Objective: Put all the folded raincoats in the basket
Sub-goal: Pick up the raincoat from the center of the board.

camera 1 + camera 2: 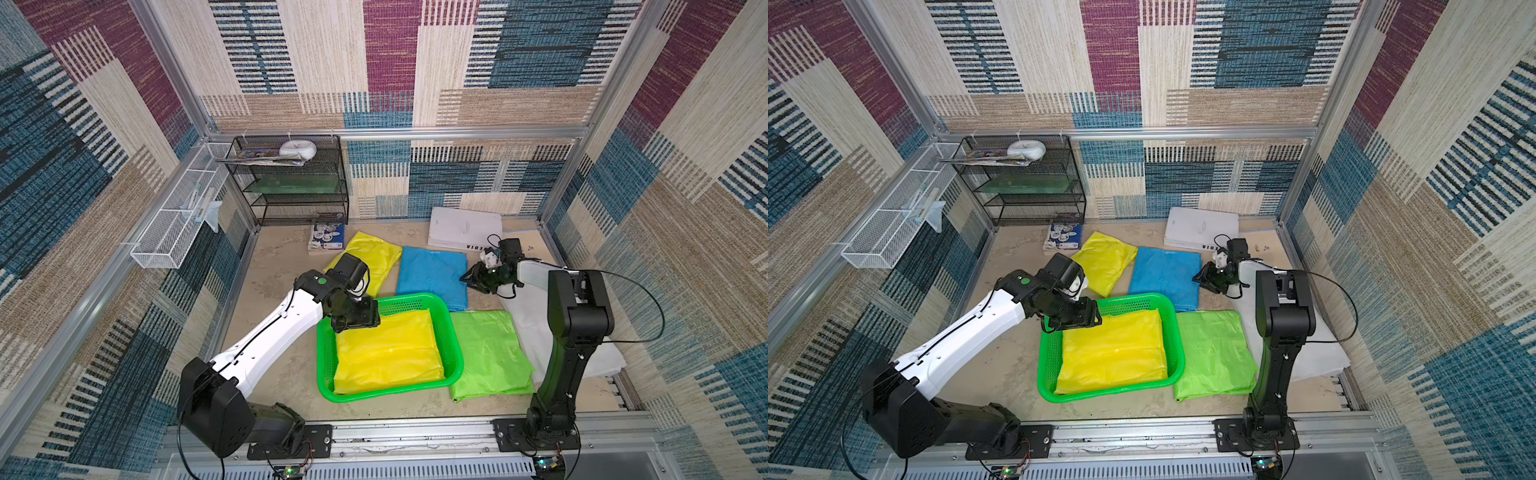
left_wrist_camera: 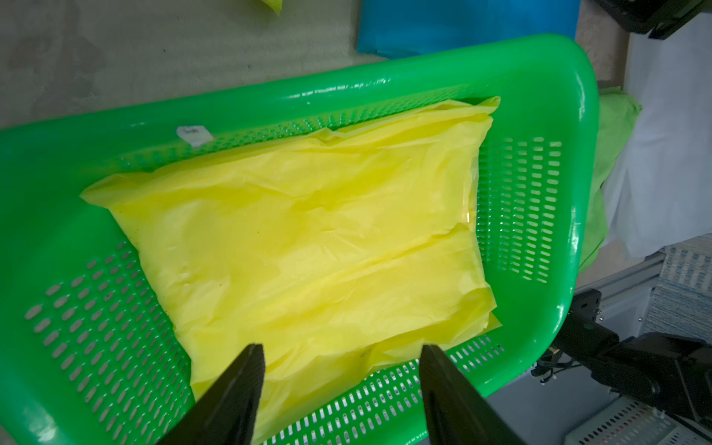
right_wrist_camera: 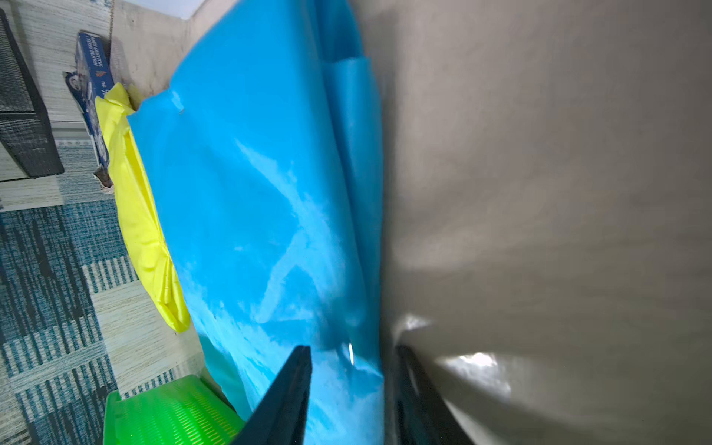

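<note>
Two grippers are working well apart in both top views. The left gripper (image 1: pixel 353 324) is hovering over a far corner of the basket (image 1: pixel 326 357), and the yellow folded raincoat (image 1: pixel 388 349) is lying flat inside the basket, just beyond and below the jaws. The right gripper (image 1: pixel 471 281) is sitting low at the right edge of the blue raincoat (image 1: pixel 432 274), probably lining it up as the next one to go in.

In the left wrist view, the left gripper (image 2: pixel 341 350) is standing wide open and holding nothing. The yellow folded raincoat (image 2: pixel 308 231) is spreading out ahead of the jaws, glossy, thin and creased, filling most of the basket (image 2: pixel 539 77) with one corner riding up the wall.

In the right wrist view, the right gripper (image 3: pixel 352 350) is standing with its jaws narrowly apart. The bunched edge of the blue raincoat (image 3: pixel 250 212) is lying between them. I cannot tell whether they are pinching it.
</note>
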